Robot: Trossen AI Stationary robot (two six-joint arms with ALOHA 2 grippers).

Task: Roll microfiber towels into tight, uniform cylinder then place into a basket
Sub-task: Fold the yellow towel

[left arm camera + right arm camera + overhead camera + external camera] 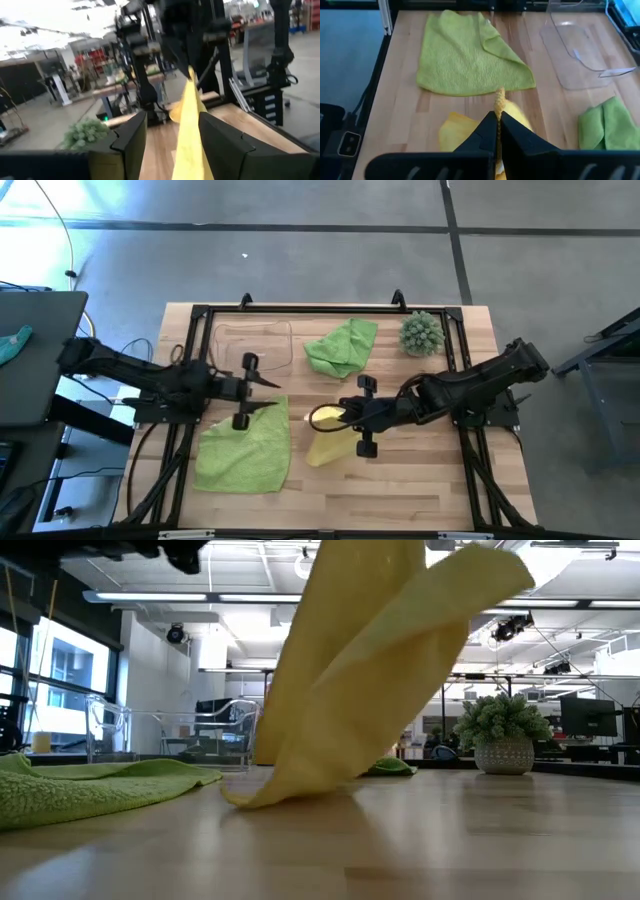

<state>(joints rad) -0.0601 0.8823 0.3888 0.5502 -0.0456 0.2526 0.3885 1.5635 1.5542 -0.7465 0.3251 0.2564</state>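
The yellow towel hangs from my right gripper, which is shut on it at the table's middle. One lime green towel lies spread flat at the near left with one corner folded over. The other green towel lies crumpled at the far middle. The clear basket stands at the far left. My left gripper is open and empty. It hovers over the flat towel's far edge and points at the yellow towel, a little short of it. My right gripper pinches an upper edge of the yellow towel between its two shut fingers; a small tip sticks out past the fingertips. The fingers come from the table's right, slanting down. The towel hangs below in loose folds, its lower end on the table.
A spiky green ball plant in a pot stands at the far right. A black frame runs along the table's far and side edges. Bare wood lies at the near right.
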